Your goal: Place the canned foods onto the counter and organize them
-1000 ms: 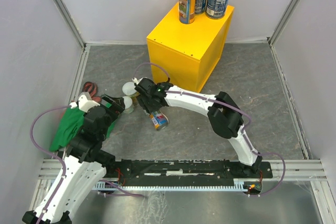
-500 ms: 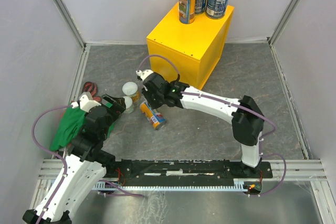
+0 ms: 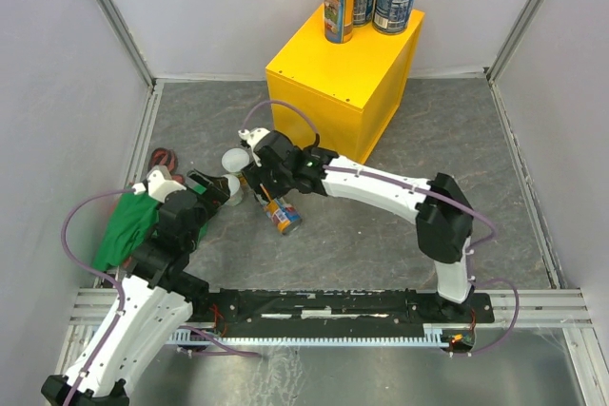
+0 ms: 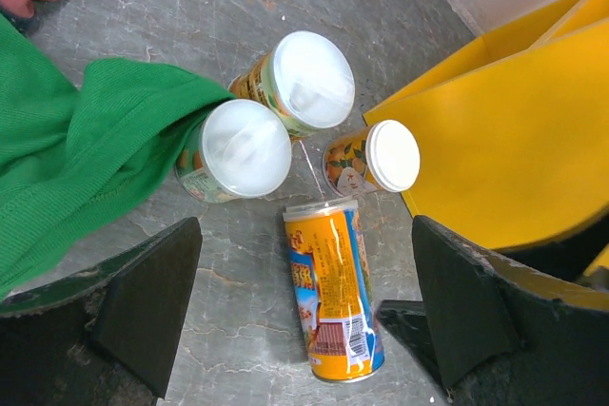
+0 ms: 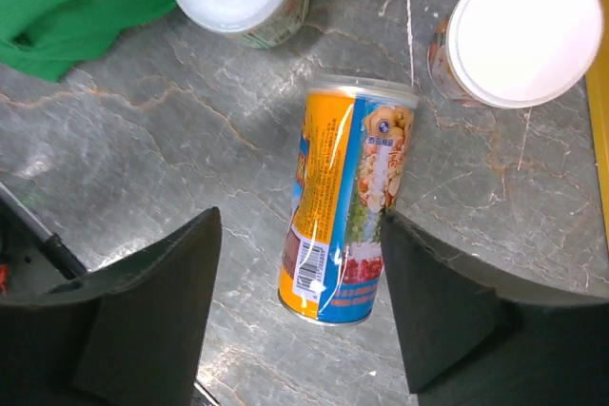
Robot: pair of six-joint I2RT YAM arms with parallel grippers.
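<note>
Now the right gripper [image 5: 303, 219] hangs low over the fallen slim can [image 5: 343, 225]. Its jaws are partly open, one finger on either side of the can's upper half, and they have hold of nothing. Whether the finger on the can's right side brushes the label, I cannot tell. The can lies flat on the grey floor [image 5: 171, 140], a little way out from the near left corner of the yellow counter [image 3: 333, 92]. Its lid end points at the small cans [image 4: 309, 83] and its base points towards the floor's near edge.

The left gripper [image 4: 304, 225] is spread wide and is empty. It sits close to the floor's left edge, with the same group of cans ahead of it.

Three small cans stand upright in a tight cluster just beyond the fallen one. Two are pressed side by side, and the nearer of these has the green cloth [image 4: 86, 159] lying against its side. The third stands slightly apart from them, just beside the counter's lower face.

The counter stands at the far edge of the floor. On its top, the upright slim can [image 3: 340, 7] is a little left of the middle. The two blue-labelled cans [image 3: 394, 4] stand next to it along the far edge, close together, and reach towards the far right corner.
</note>
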